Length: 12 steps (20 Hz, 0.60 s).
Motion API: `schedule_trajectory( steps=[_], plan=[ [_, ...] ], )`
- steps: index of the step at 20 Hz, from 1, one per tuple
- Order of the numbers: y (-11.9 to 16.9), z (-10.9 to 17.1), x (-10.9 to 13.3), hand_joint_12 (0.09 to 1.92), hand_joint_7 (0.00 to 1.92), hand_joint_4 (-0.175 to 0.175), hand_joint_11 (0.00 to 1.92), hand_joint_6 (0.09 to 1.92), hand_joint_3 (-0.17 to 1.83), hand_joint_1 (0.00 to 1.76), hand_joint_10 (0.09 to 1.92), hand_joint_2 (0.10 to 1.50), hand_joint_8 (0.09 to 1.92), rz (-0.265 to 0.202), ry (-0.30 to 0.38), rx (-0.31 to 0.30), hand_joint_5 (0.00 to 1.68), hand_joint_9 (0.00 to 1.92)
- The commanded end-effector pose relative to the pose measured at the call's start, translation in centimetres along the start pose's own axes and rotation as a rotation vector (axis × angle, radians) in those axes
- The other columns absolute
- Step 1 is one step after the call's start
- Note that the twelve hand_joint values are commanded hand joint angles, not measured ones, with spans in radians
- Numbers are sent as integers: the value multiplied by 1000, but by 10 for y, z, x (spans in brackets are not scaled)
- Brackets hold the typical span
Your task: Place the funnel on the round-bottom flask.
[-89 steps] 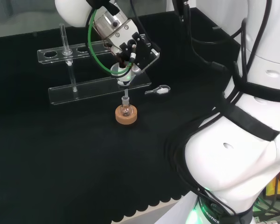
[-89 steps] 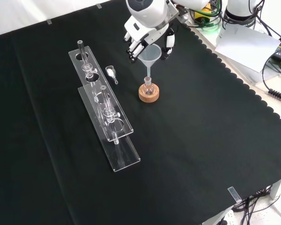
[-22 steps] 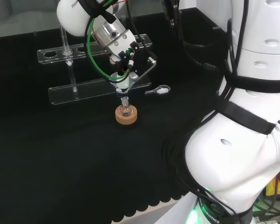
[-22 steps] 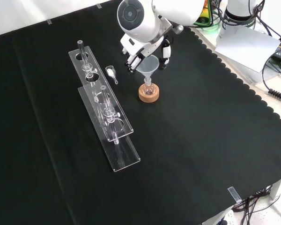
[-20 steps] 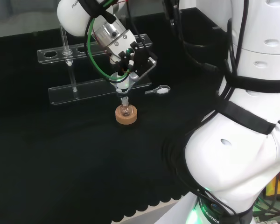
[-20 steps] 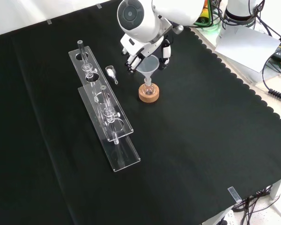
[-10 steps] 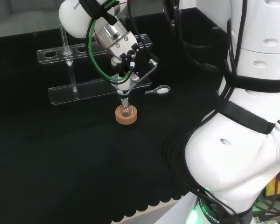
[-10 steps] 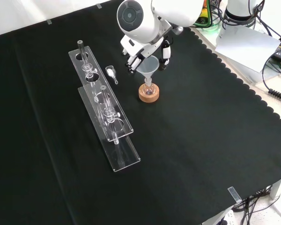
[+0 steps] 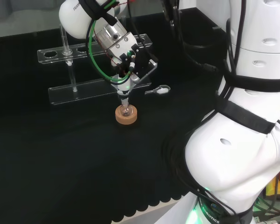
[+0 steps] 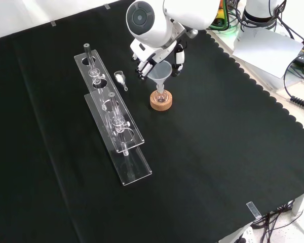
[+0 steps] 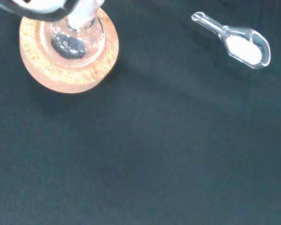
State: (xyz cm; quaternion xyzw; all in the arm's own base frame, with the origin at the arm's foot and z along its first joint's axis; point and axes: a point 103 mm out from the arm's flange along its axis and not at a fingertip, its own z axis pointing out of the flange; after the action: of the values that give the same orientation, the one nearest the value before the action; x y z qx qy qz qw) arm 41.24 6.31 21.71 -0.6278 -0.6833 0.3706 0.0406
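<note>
We hold the funnel [image 10: 163, 72] by its cone in curled fingers [image 10: 178, 54], its stem at the neck of the round-bottom flask [image 10: 160, 96] on the cork ring [image 10: 160, 103], and we judge a skewed release could tip the flask over.

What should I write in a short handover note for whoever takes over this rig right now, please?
Hand: fingers curled round the funnel, holding it upright.
Round-bottom flask sits in its cork ring beside the clear rack; a scoop with white powder lies between them.
Done: funnel stem lined up over, apparently entering, the flask neck.
Left: seat the funnel, open the hand, withdraw.
</note>
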Motion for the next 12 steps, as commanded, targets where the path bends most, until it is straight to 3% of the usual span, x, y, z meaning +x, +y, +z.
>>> schedule_trajectory(
  steps=[1, 3, 6, 12],
  plan=[
    [0, 4, 1, 1244, 595, -3, 637, 815, 730, 901, 504, 725, 725, 0, 14, -9, 637, 926],
    [0, 7, 1, 1251, 544, -16, 616, 799, 735, 869, 520, 706, 737, -1, 22, -16, 559, 889],
    [-1, 7, 0, 1276, 415, -40, 561, 588, 726, 814, 584, 675, 771, -6, 22, -16, 364, 779],
    [-4, 9, 0, 1312, 233, -43, 445, 256, 660, 749, 666, 658, 759, -9, 15, -13, 317, 586]
  ],
)
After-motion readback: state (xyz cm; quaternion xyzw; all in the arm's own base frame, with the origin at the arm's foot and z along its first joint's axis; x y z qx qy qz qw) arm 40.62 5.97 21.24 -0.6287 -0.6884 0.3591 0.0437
